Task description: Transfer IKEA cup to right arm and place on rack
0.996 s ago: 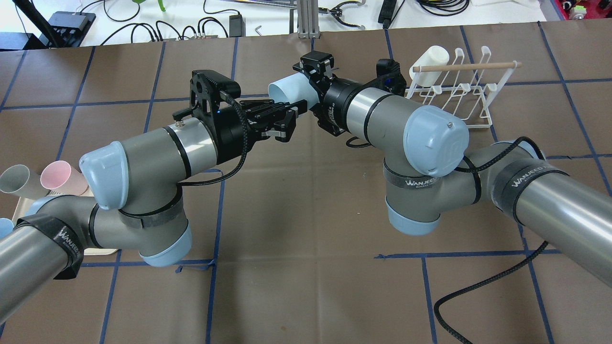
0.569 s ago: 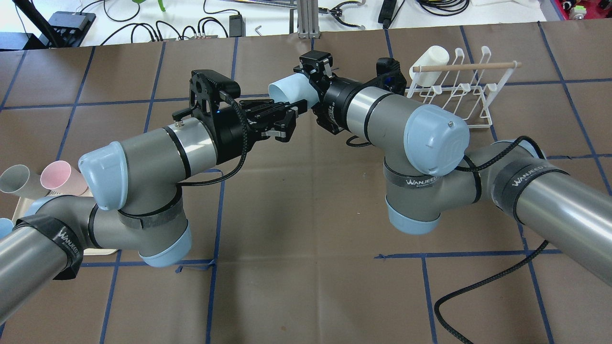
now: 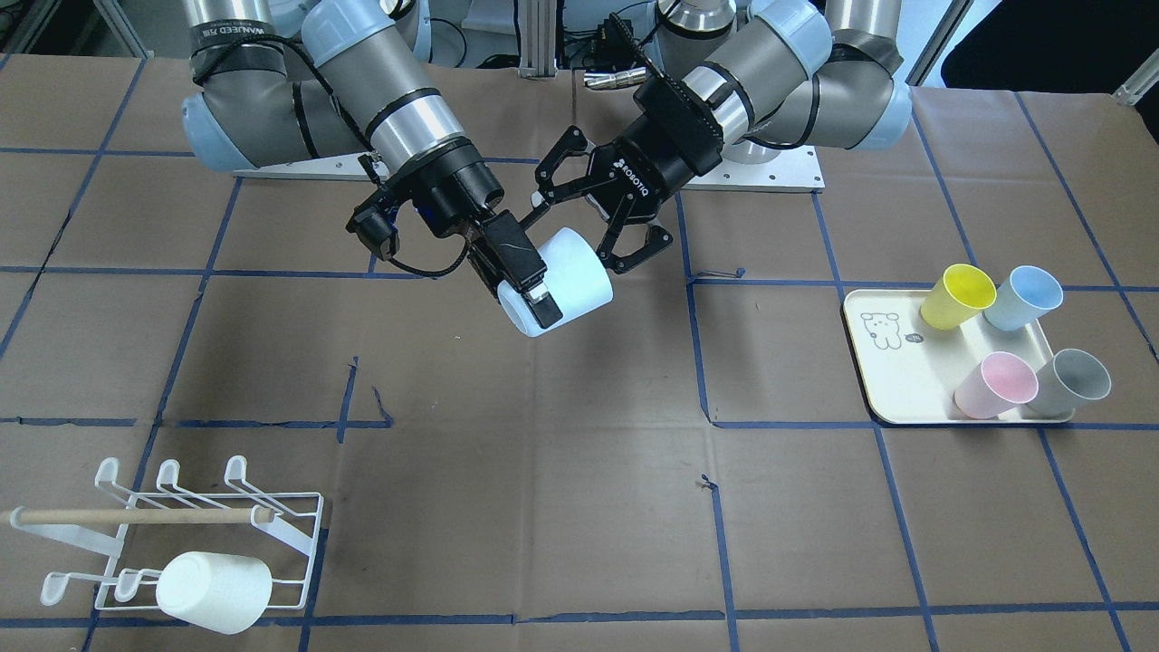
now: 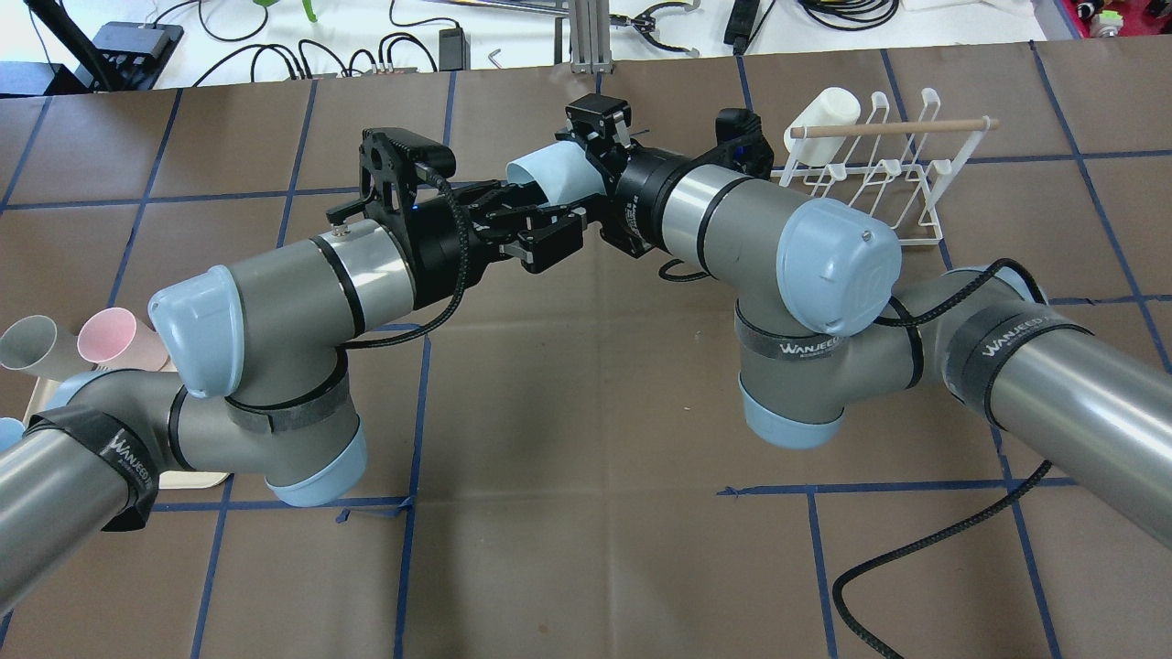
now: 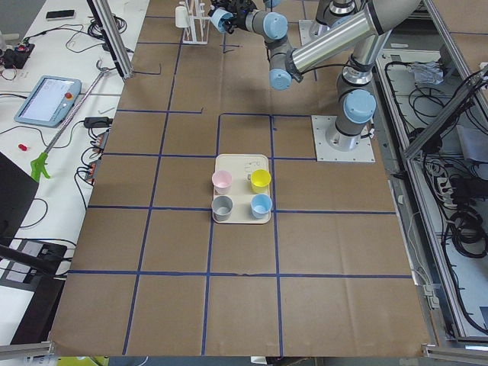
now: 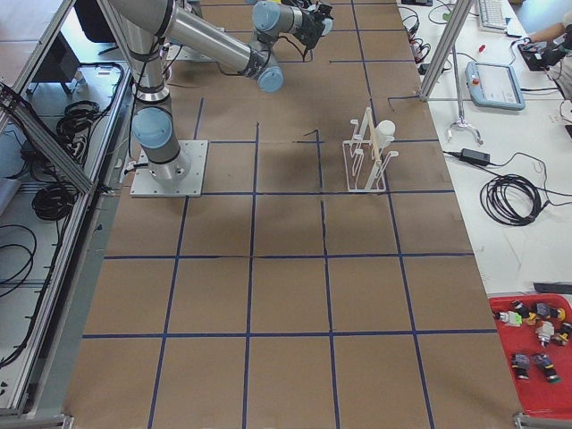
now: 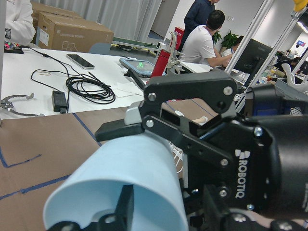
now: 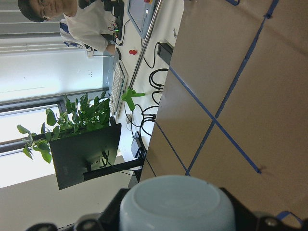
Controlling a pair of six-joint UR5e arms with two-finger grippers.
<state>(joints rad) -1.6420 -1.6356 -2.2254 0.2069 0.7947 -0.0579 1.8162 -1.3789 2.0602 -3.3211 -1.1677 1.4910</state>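
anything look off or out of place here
Nothing stands out. The light blue cup lies sideways in mid-air, but the right gripper is shut on it and the left gripper is open by its mouth. The white cup sits tilted on the rack prongs; no spill or damage shows.

My arms meet mid-air, wrists angled toward each other. On my right arm (image 4: 723, 215), the right jaws clamp across the cup (image 3: 566, 285) at its closed end. On my left arm (image 4: 311, 284), the left jaws stand spread wide at its rim.
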